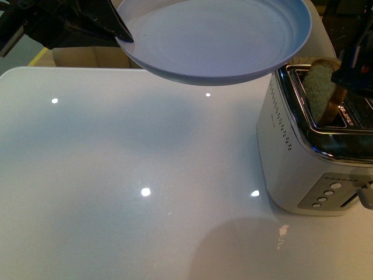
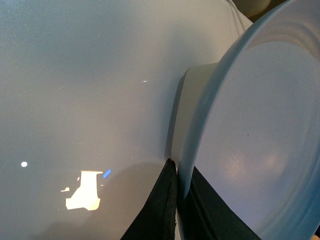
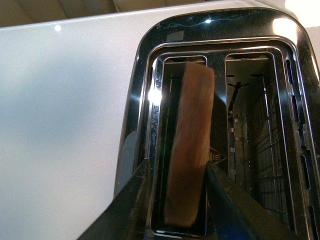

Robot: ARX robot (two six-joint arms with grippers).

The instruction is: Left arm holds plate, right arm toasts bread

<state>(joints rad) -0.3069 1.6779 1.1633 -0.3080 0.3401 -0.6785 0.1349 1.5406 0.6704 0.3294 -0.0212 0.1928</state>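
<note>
Across the lower left of the front view the white bench (image 1: 116, 192) lies bare and glossy. At the right edge stands the white and chrome toaster (image 1: 291, 151), and that is where your next move is decided. The pale blue plate (image 1: 221, 41) hangs in the air along the top of the frame, and its near rim reaches over to just beside the toaster's upper left corner. The left claw (image 1: 122, 32) is closed on the plate's rim at upper left, one finger on each face, which the left wrist view confirms (image 2: 182, 200). The bread (image 1: 319, 81) stands upright in the toaster slot nearer the plate, with its rounded top above the chrome, so it is only partly in. The slot beside it is empty. From the right wrist view, the slice (image 3: 192, 125) runs lengthwise along the slot. The right claw (image 3: 177, 200) is opening across its thin dimension, a finger beside each broad face. The bread therefore lies between the fingers of your right claw, with its long axis already lined up with the slot. In my judgement, you should travel straight along the slot's vertical line and not sideways, or the crust will likely catch on the chrome lip.
</note>
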